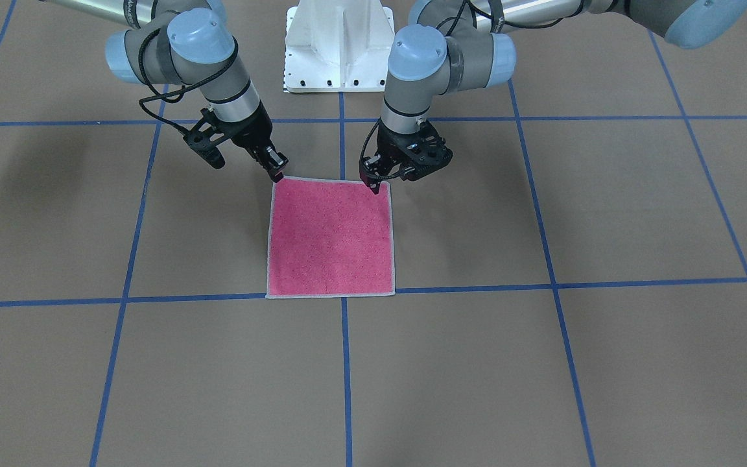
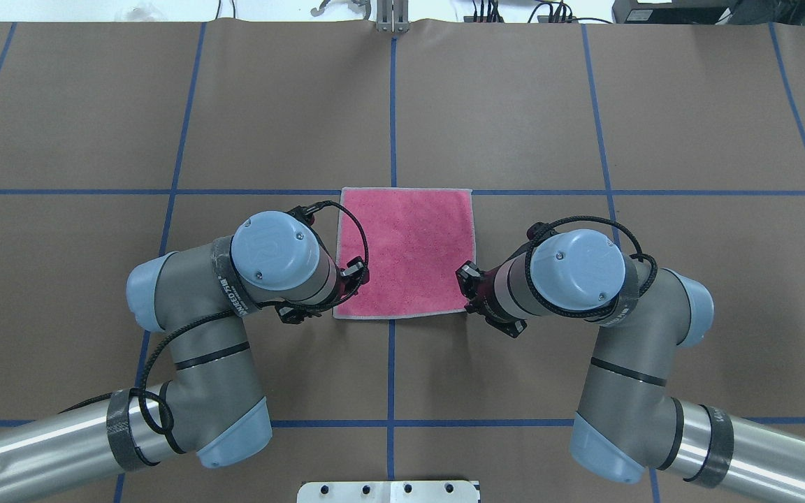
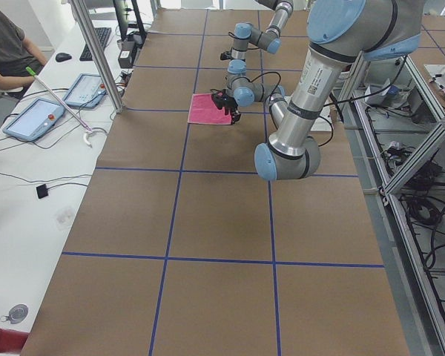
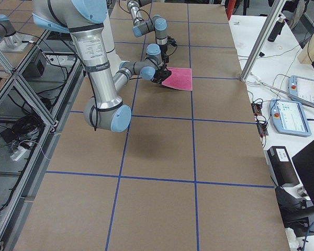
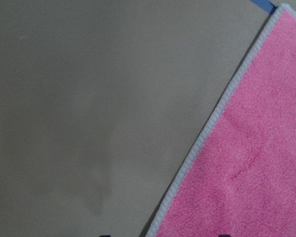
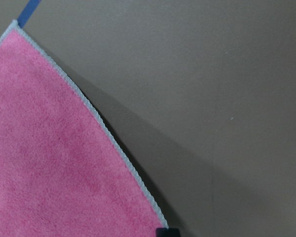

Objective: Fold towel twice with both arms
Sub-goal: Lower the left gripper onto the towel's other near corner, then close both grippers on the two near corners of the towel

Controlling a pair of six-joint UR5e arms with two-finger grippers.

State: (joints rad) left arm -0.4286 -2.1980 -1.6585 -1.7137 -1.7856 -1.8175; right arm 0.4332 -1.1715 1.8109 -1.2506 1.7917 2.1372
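Black right gripper (image 1: 277, 172), front view: tip at the towel's (image 1: 330, 239) 11 o'clock corner; finger spacing cannot be told. Towel: flat, pink face up, mid-table (image 1: 542, 363). Left gripper (image 1: 373, 186): tip at the 1 o'clock corner; finger spacing cannot be told.

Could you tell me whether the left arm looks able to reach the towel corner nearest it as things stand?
Probably yes: the left arm has its jaws right at the robot-side corner of the flat towel, and nothing lies between them.
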